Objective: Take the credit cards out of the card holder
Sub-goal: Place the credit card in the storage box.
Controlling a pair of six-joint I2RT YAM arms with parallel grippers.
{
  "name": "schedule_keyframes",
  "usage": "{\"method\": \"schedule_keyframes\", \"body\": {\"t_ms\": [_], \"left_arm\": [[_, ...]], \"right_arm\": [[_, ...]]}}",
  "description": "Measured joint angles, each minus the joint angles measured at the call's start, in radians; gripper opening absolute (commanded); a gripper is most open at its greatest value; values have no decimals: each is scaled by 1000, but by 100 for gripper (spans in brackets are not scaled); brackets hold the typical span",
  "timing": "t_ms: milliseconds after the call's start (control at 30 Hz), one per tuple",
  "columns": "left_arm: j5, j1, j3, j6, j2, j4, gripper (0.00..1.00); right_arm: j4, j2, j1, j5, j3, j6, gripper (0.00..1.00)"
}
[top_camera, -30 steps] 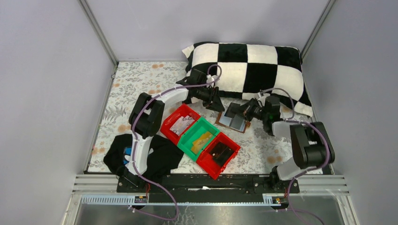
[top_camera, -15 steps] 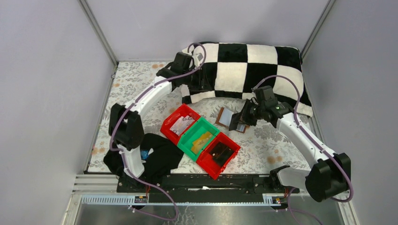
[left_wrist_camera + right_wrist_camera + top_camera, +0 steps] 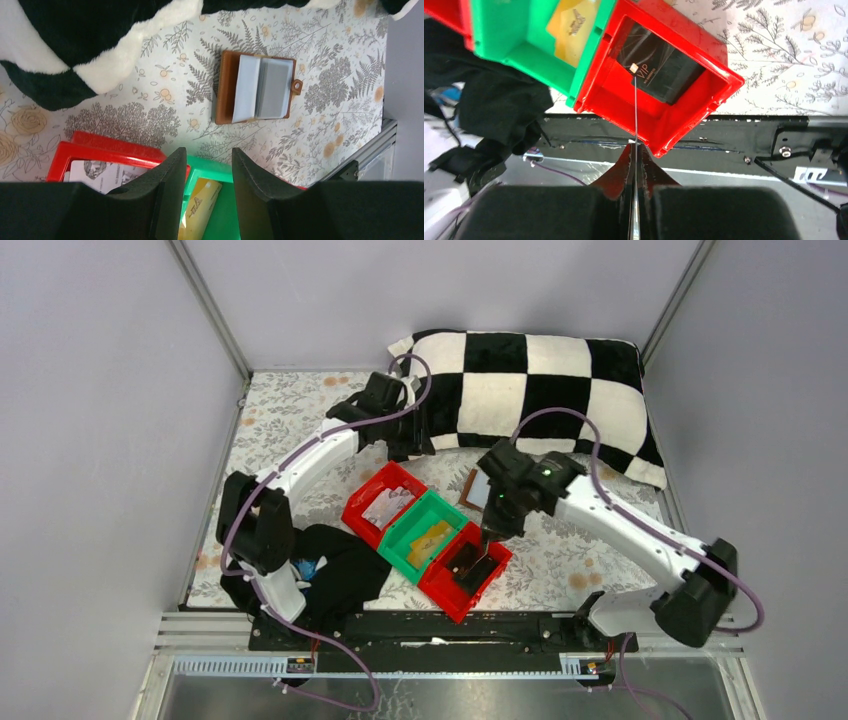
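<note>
Credit card (image 3: 635, 107) between right fingers (image 3: 620, 172) (edge-on)

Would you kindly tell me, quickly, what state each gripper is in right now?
Left gripper: open, holding nothing.
Right gripper: shut on a thin flat card, seen edge-on.

Floral-patterned table (image 3: 285, 420) with checkered pillow (image 3: 540, 380), open card holder (image 3: 255, 89), three bins (image 3: 396, 541), black cloth (image 3: 345, 570)
</note>
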Motion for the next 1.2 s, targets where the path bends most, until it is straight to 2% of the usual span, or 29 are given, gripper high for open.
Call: {"method": "schedule_keyframes", "body": {"t_ms": [300, 433, 867, 1100, 1167, 1200], "left_arm": [[-13, -5, -66, 21, -98, -6, 43], [-19, -6, -69, 34, -140, -7, 43], [-22, -6, -118, 45, -182, -17, 43], [-22, -6, -124, 45, -183, -17, 43], [-22, -6, -124, 45, -183, -17, 43], [-22, -6, -124, 45, -183, -17, 43]], "right_arm": [[-196, 320, 139, 150, 183, 220, 0], [-209, 359, 180, 155, 192, 294, 0], [-233, 423, 182, 155, 136, 435, 0], [-230, 485, 182, 164, 131, 442, 18], [-235, 497, 182, 173, 137, 442, 28], [-238, 505, 182, 180, 143, 441, 29]]}}
